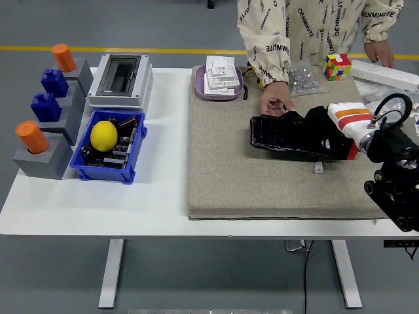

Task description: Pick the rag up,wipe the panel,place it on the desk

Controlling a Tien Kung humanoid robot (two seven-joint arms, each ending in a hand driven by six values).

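A coarse beige felt mat [249, 183] covers the right half of the white bench [157, 196], and on it, near its middle, lies the glossy black rectangular panel [278, 134], flat and slightly skewed. The dark, soft rag [322, 131] sits bunched on the panel's right end, gripped under the robot's right hand [340, 127], which wears a white cover with an orange-red band and closes its fingers on the cloth; its black jointed arm enters from the right edge. The left arm does not show. A person in a cream printed sleeve stands at the far side, one hand [275, 99] resting on the mat and touching the panel's far left edge, the other hand [380, 52] at the far right beside a white power strip [393, 73]. One small pale part [318, 168] lies on the mat just near of the panel. Along the far edge sit a purple tray [200, 85] holding white wall switches [221, 72], a clear bag of metal parts [302, 77] and one colourful puzzle cube [336, 66]. At left, a grey-and-white electrical box [121, 80] stands far of a blue plastic bin [85, 167] holding one round yellow lemon [103, 136]. Four grey blocks [49, 157] line the left edge, two carrying orange cylinders [31, 137] and two carrying blue pieces [46, 106].
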